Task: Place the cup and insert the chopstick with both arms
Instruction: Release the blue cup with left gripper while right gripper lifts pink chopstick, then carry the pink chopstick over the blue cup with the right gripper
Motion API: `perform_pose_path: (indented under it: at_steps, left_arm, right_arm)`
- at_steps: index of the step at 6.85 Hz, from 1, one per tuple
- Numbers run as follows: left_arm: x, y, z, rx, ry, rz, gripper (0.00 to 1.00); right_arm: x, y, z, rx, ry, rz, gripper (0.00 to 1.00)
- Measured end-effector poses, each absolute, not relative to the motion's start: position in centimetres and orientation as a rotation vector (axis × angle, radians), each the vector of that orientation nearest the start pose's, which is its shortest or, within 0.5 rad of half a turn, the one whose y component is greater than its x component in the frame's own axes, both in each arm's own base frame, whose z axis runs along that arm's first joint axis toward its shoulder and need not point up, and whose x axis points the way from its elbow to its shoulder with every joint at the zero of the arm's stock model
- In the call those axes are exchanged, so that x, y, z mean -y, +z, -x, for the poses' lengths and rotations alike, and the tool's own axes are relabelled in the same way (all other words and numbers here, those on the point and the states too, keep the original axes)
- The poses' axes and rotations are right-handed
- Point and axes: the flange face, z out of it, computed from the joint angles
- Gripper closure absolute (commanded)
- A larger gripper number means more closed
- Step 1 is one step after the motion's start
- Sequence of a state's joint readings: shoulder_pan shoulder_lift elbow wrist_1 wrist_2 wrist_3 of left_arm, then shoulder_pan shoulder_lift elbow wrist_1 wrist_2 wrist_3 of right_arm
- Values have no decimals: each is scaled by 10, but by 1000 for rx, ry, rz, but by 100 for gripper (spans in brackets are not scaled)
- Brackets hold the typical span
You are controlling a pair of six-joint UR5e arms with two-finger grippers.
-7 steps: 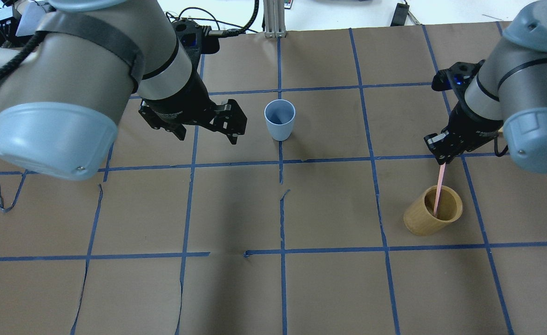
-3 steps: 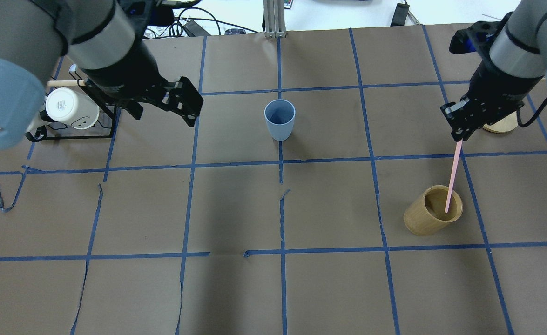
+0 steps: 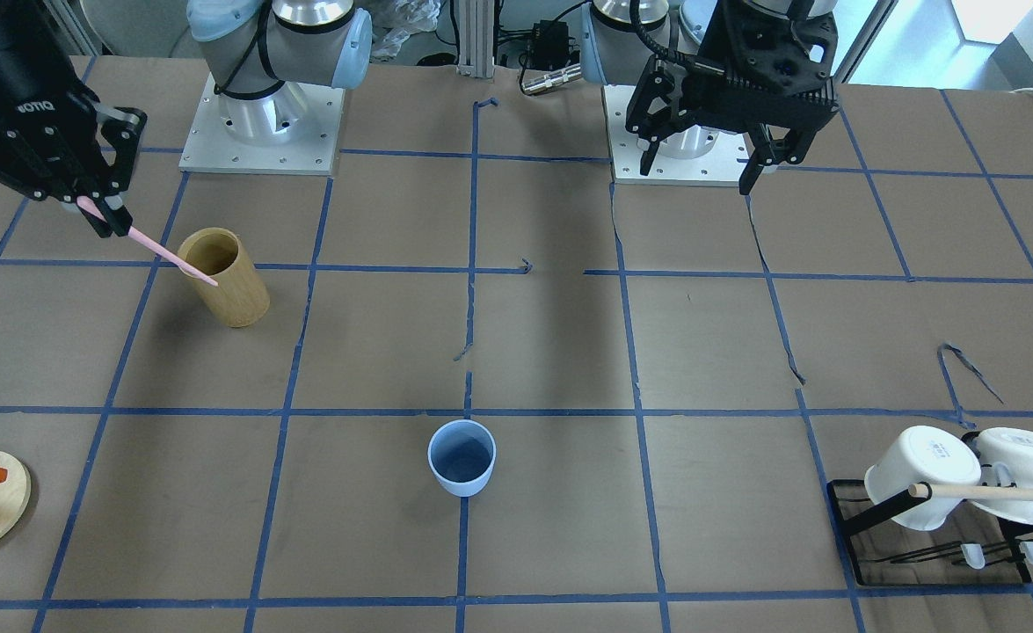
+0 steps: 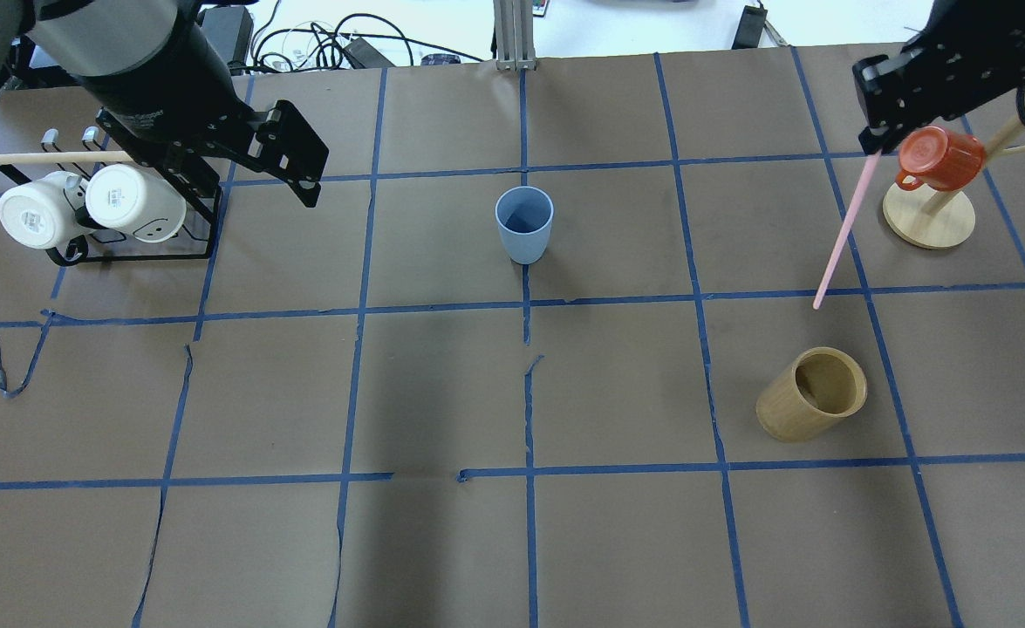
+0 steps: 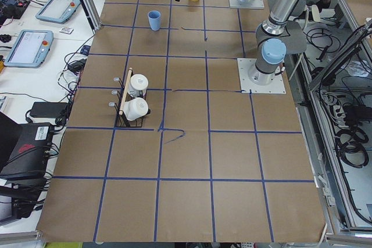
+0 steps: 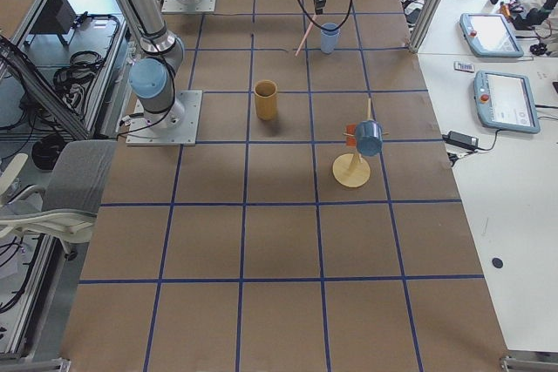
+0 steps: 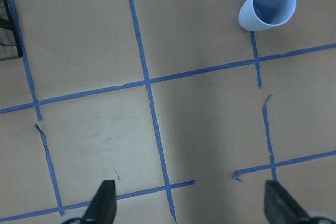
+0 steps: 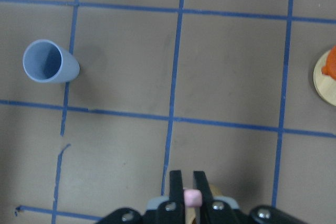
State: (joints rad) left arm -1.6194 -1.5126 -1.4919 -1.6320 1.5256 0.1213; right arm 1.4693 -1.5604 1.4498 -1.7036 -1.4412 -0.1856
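Note:
The light-blue cup (image 4: pixel 524 225) stands upright on the brown table mid-back; it also shows in the front view (image 3: pixel 461 457) and both wrist views (image 7: pixel 266 5) (image 8: pixel 50 61). My right gripper (image 4: pixel 870 146) is shut on the top of one pale-pink chopstick (image 4: pixel 842 235), which hangs clear above the tan bamboo cylinder (image 4: pixel 813 392). In the front view the gripper (image 3: pixel 112 220) holds the stick (image 3: pixel 169 253) slanting over the cylinder's rim (image 3: pixel 221 277). My left gripper (image 4: pixel 259 179) is open and empty, raised well left of the cup.
A black rack with white mugs (image 4: pixel 93 205) and a wooden rod stands at the far left, close under my left arm. An orange-red cup on a wooden stand (image 4: pixel 939 159) sits at the far right, beside my right gripper.
My right gripper rose and moved back, drawing the chopstick out of the bamboo cylinder. My left arm drew away leftward from the cup, still open.

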Motion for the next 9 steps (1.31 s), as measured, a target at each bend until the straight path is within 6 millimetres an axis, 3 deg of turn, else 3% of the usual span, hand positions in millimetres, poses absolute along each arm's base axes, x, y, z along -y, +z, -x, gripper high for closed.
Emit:
perform_pose_path:
  at_steps: [2,4,6,9]
  left_arm:
    - [460,550,159,-3165,-129,-262,0]
    - [458,551,159,-3164,-131,-261,0]
    - [457,552,159,-3167,-132,-261,0]
    - [457,553,160,-3173,-136,-260,0]
  right_arm:
    - [561,534,-184,-2950,-584,122,100]
    - [575,505,-254,-2915,-689,85,100]
    - [585,480,-295,-2880,-784,113,100]
    - [586,454,-321,-2873,-777,121,100]
